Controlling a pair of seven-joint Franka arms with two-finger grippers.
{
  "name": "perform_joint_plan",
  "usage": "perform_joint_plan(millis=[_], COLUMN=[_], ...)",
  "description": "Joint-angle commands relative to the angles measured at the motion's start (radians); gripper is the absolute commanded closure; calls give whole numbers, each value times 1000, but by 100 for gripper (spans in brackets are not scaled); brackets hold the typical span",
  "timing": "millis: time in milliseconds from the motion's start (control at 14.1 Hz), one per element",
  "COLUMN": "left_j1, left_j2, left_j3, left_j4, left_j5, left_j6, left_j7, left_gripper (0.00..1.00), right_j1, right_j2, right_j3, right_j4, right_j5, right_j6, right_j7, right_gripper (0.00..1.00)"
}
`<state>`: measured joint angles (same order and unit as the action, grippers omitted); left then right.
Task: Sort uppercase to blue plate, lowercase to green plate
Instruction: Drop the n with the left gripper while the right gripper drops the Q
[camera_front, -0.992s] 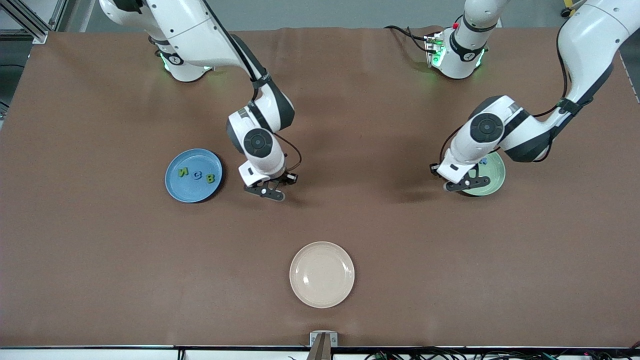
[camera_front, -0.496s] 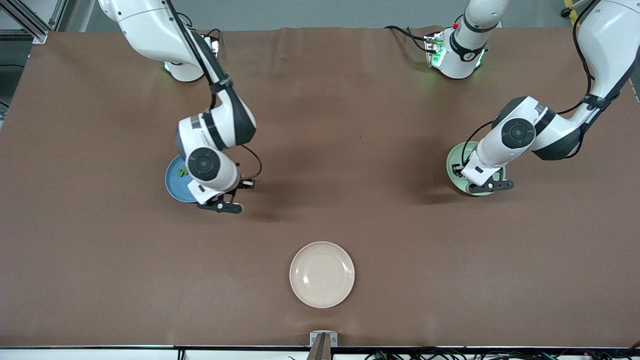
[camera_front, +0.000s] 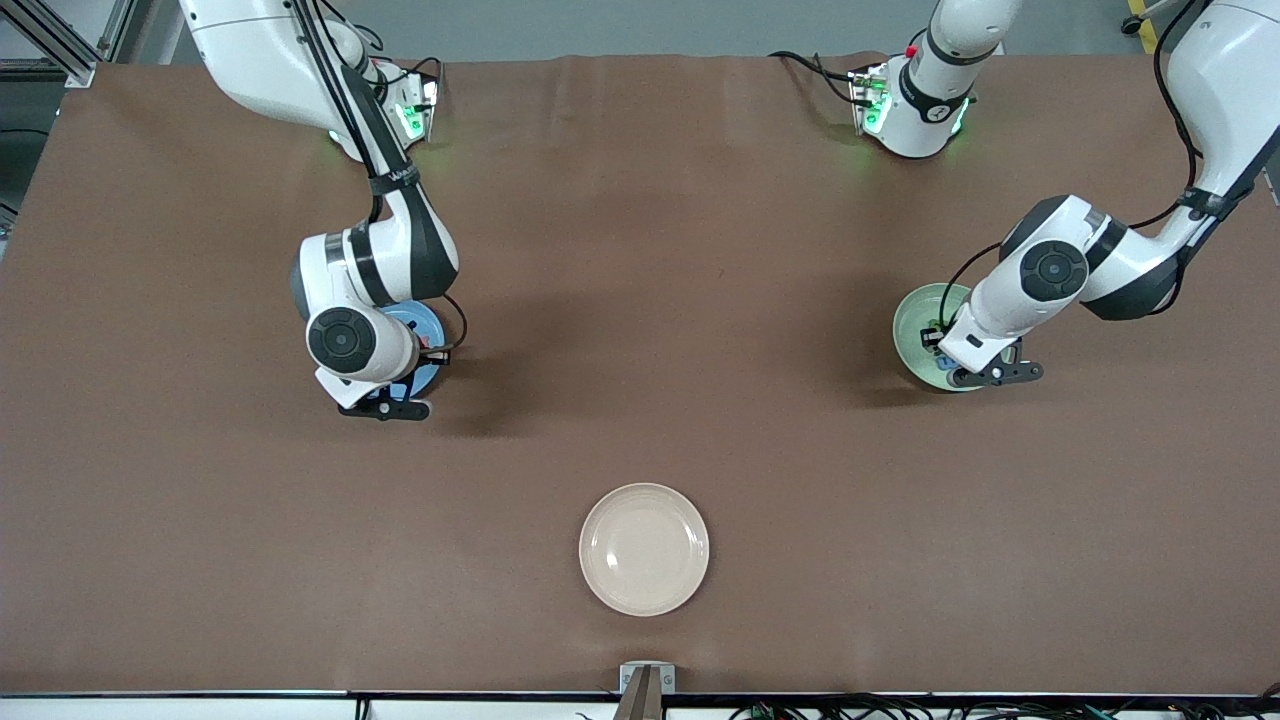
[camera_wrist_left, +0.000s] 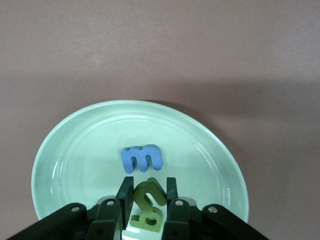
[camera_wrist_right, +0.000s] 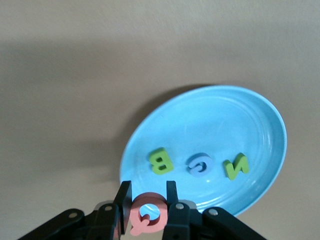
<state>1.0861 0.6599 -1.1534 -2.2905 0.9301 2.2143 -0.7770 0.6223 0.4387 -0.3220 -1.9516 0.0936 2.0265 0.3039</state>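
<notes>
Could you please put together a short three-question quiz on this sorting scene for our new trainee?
1. True or false: the cream plate holds no letter.
2. Which letter does the right tool grip over the blue plate? A) green B  B) pink Q  C) blue G
3. Fill in: the letter lying flat in the green plate, ahead of the left tool, is a blue ___.

Key
1. True.
2. B: the pink Q sits between its fingers, while the B, G and N lie in the plate.
3. m; the left tool itself holds a green letter.
</notes>
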Motion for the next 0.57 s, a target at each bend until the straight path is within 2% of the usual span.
perform_joint_plan(millis=[0,496], left_j1=[3,-6], left_j2=[21,33], left_j3=[11,43], left_j4=[2,2], left_j5=[38,72], left_j6=[7,24], left_j7=[2,2], left_gripper=[94,92], right_j1=[-6,-6], right_j2=[-72,-81], right_j3=[-6,-14], right_j4=[-93,-188], right_j5=[-28,-26], right_j6=[17,84], right_j7=[-8,-5], right_gripper=[99,97])
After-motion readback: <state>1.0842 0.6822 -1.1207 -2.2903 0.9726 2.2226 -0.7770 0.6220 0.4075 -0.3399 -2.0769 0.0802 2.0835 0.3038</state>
